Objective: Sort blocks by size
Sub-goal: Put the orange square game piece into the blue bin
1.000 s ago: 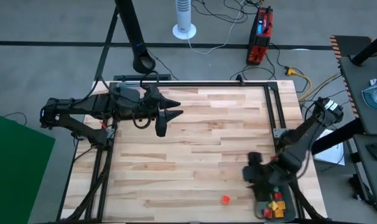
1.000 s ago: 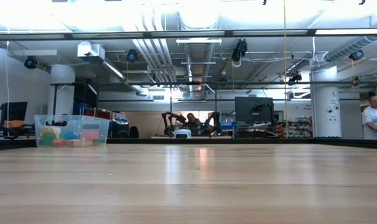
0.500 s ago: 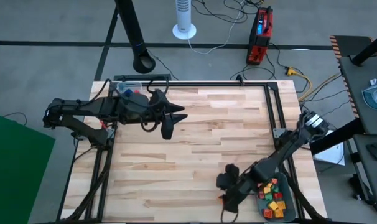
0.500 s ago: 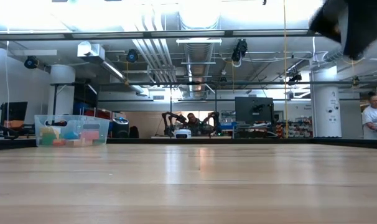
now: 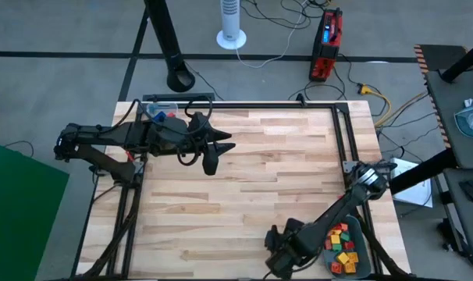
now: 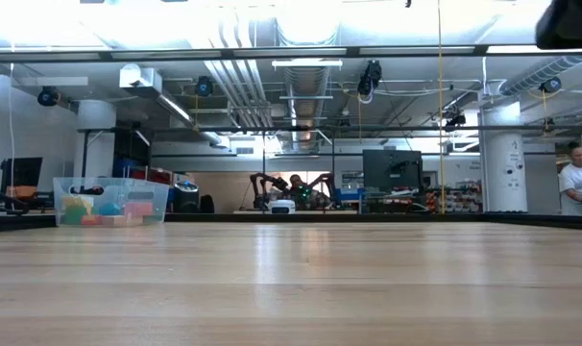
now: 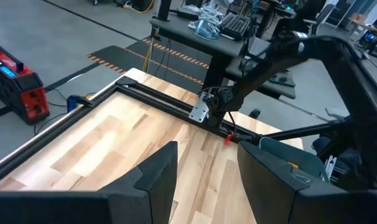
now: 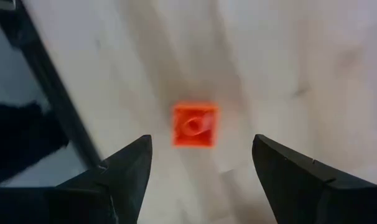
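A: Red cube point(image 8: 195, 125) on the surface point(image 5: 252, 168), lying straight ahead of the right tool point(image 8: 201, 165) and centred in the gap between its fingers.

B: Tool state?

A: Spread wide, grasping nothing. The cube is square, so no long axis to line up with. In my judgement only a descent remains.

B: Which arm is nearer?

A: The right, by far. The left tool point(image 5: 209, 150) hangs over the far left part of the surface, parted and empty. Other blocks point(image 5: 343, 248) sit in the tray point(image 5: 364, 251) at the near right corner.
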`<state>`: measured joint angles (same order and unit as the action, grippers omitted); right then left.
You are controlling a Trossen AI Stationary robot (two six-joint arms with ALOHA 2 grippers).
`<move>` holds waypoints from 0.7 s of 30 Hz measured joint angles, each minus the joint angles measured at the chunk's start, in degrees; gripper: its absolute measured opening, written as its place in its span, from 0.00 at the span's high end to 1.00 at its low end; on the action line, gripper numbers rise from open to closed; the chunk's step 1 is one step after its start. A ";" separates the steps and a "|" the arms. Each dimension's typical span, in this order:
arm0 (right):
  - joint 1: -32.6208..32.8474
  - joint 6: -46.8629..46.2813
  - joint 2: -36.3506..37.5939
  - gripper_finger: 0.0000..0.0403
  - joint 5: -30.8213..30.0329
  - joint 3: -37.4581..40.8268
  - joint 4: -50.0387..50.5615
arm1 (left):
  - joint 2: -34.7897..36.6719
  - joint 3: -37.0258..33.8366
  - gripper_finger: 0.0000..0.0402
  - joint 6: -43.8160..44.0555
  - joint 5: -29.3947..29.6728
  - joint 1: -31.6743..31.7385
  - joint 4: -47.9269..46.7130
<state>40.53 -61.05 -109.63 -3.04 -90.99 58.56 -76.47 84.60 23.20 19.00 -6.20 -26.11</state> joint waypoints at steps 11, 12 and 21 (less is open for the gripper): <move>-2.70 -1.00 -9.49 0.29 6.11 -8.39 5.27 | 0.00 0.00 0.61 0.14 -0.55 -0.83 -0.27; -2.70 -1.08 -9.96 0.28 6.52 -8.51 5.25 | 0.00 0.00 0.61 0.11 -0.55 -0.82 -0.29; -2.61 -0.51 -14.54 0.29 9.29 -8.21 5.35 | -0.01 0.00 0.61 0.04 -0.55 -1.18 -0.94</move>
<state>37.91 -61.56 -124.17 6.26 -99.20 63.91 -76.48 84.60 23.24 18.46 -7.38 -27.05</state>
